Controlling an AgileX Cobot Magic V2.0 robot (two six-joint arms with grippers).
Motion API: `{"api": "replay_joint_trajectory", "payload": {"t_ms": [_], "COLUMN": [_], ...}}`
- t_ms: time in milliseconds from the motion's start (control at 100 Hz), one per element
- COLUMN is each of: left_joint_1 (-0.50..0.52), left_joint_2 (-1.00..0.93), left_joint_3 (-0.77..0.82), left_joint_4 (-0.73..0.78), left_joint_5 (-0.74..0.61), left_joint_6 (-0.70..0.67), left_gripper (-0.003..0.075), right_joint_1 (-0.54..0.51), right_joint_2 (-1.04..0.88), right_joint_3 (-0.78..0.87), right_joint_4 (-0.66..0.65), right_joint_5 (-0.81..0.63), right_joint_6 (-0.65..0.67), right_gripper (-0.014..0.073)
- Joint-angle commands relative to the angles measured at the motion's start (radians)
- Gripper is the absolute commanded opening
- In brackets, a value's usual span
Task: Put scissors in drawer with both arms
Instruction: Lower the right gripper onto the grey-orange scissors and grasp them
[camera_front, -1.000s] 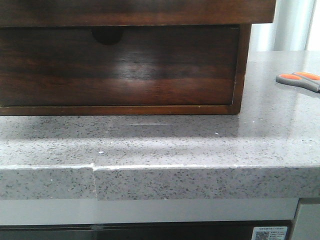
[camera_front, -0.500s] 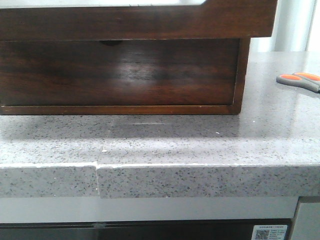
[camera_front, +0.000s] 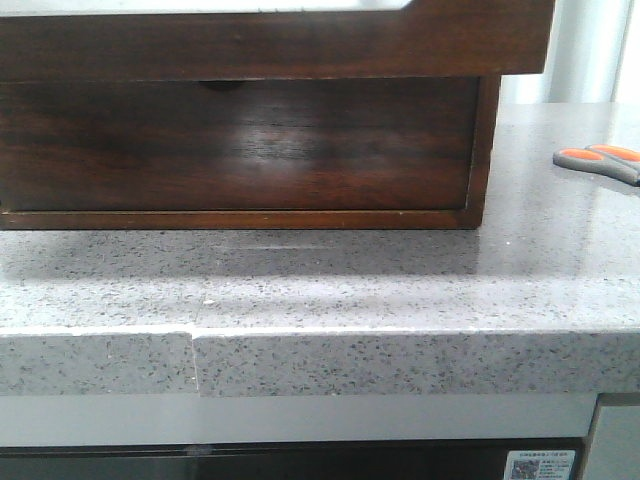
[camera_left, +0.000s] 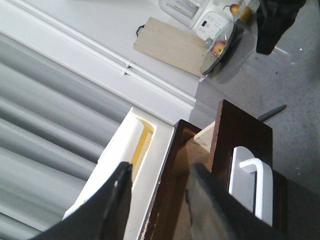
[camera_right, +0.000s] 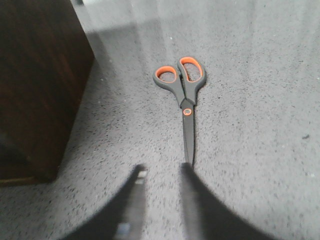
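Observation:
The scissors (camera_right: 184, 95), grey with orange-lined loops, lie flat on the speckled counter, also at the right edge of the front view (camera_front: 600, 163). My right gripper (camera_right: 162, 170) hovers open just short of the blade tip, which ends by one fingertip (camera_right: 186, 167). The drawer (camera_front: 270, 45) with the long cutout stands pulled out, overhanging the cabinet. My left gripper (camera_left: 159, 172) is open, its fingers straddling the drawer's dark front edge (camera_left: 175, 160), one finger (camera_left: 212, 205) over the inside.
Below is a second drawer (camera_front: 240, 145), its small notch mostly hidden. The cabinet's side (camera_right: 35, 85) stands close beside the scissors. A wooden cutting board (camera_left: 170, 44) and a white appliance (camera_left: 200, 17) lie beyond. The counter's front edge (camera_front: 400, 335) is near.
The upper drawer slid out toward the camera between one second and half a second ago, covering most of the lower drawer's notch. Since then it has stayed put. The scissors have not moved.

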Motion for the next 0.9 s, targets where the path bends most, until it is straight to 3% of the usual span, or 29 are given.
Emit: {"api": "replay_joint_trajectory", "payload": {"t_ms": [0, 90, 550, 890], "left_joint_1": [-0.006, -0.006, -0.006, -0.006], "left_joint_2": [-0.024, -0.038, -0.043, -0.043], "left_joint_3": [-0.037, -0.037, -0.037, -0.037], "left_joint_4": [-0.056, -0.09, -0.104, -0.104], "left_joint_5": [-0.058, -0.058, -0.059, -0.059], "left_joint_6": [-0.018, -0.018, -0.018, -0.018], "left_gripper": [0.0262, 0.0262, 0.0262, 0.0262], "right_joint_1": [-0.001, -0.001, -0.001, -0.001], "right_joint_2": [0.111, 0.214, 0.828, 1.055], "right_joint_3": [-0.106, -0.205, -0.799, -0.963], "right_joint_4": [-0.023, -0.057, -0.078, -0.141], "right_joint_5": [-0.028, 0.026, 0.53, 0.625], "right_joint_6": [-0.004, -0.004, -0.004, -0.02], "right_gripper": [0.038, 0.0451, 0.0451, 0.0451]}}
